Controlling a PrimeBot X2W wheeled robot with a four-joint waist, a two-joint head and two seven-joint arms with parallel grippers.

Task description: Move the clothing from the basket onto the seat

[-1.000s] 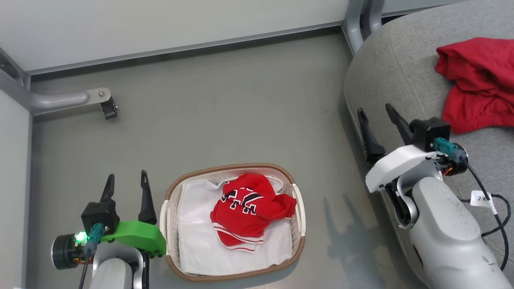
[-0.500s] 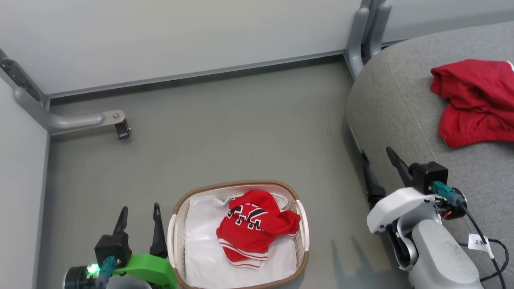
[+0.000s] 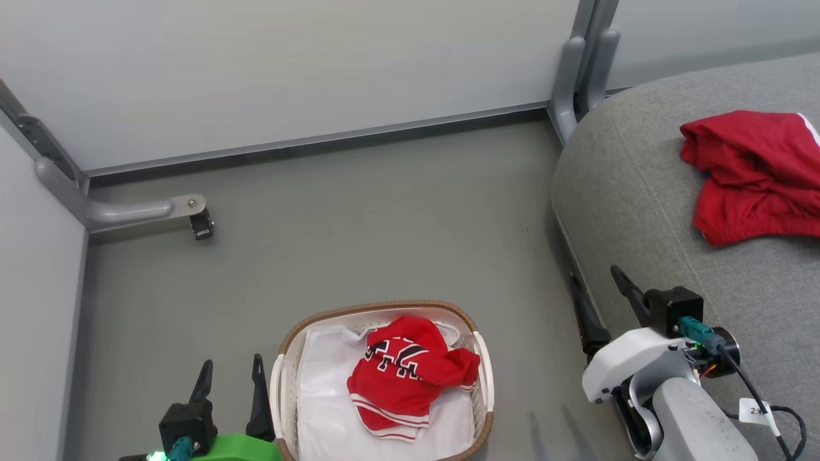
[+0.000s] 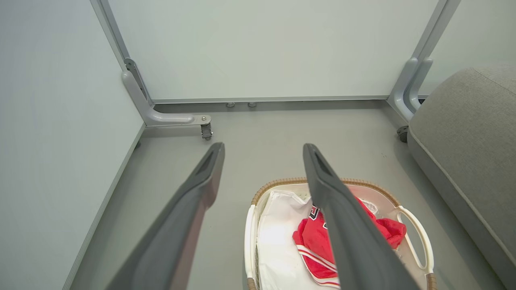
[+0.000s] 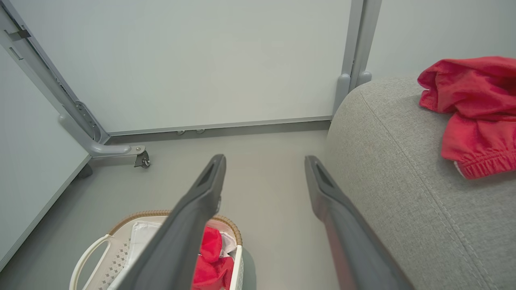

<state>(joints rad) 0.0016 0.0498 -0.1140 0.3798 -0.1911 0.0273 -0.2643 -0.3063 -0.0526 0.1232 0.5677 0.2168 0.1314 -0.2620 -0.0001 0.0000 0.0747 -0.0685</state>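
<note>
- My left tool [image 3: 232, 363] hangs released, fingers spread and empty, just beside the basket [image 3: 378, 307] on the floor [image 3: 384, 211]. I judge it is placed for a reach down onto the load.
- A red jersey [image 3: 410, 371] with black-and-white numerals lies crumpled on the white liner sheet [image 3: 320, 410] inside the basket, toward its right side. Its striped hem spills toward me.
- My right tool [image 3: 594, 275] is also released and grasps nothing, poised by the left edge of the grey seat [image 3: 640, 192].
- A second red garment [image 3: 749, 173] sits bunched on the seat, well apart from both tools. Part of the job looks done, and the jersey in the basket is what is left.
</note>
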